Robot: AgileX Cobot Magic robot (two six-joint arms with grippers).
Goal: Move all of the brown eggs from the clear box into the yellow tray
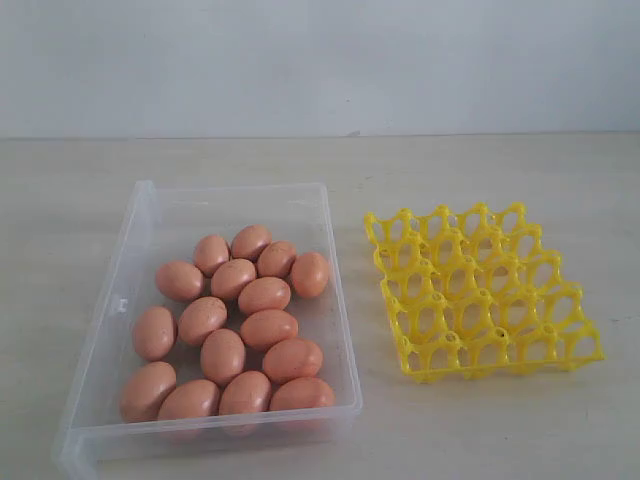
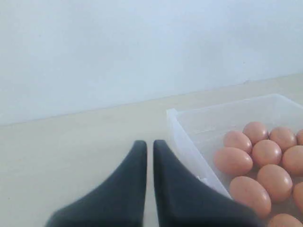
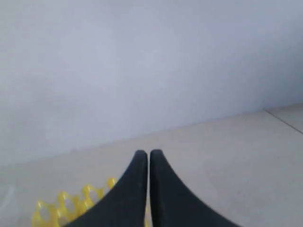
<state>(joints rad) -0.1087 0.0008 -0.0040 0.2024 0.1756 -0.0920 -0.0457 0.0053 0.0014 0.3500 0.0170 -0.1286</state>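
And there we had the left gripper (image 2: pixel 149 144), its two dark fingers (image 2: pixel 128 184) drawn together with only a hairline slit between the tips, closed on nothing; it hung over the pale table (image 2: pixel 71 156), just outside one wall of the clear box (image 2: pixel 187 142); past that wall we could see a handful of the brown eggs (image 2: pixel 233 161) lying on the box floor.

Over to the right gripper (image 3: pixel 149 153); same story, the jaws pressed together and nothing held; it hovered over the tabletop, and an edge of the yellow tray (image 3: pixel 61 205) peeked out beside its fingers.

Out in the wider scene we counted sixteen brown eggs (image 1: pixel 264 296), every one of them inside the clear box (image 1: pixel 230 186) on the left of the table (image 1: pixel 500 440); they lay on their sides in a loose cluster, many touching their neighbours, spread from the middle of the box down to its near wall, where a row of four sat side by side.

The yellow tray (image 1: pixel 500 358) sat to the right of the box, near it but apart, with a strip of table between them; it lay flat, its lattice of round cups and raised peaks open to us; behind it all rose a plain pale wall (image 1: pixel 320 60).
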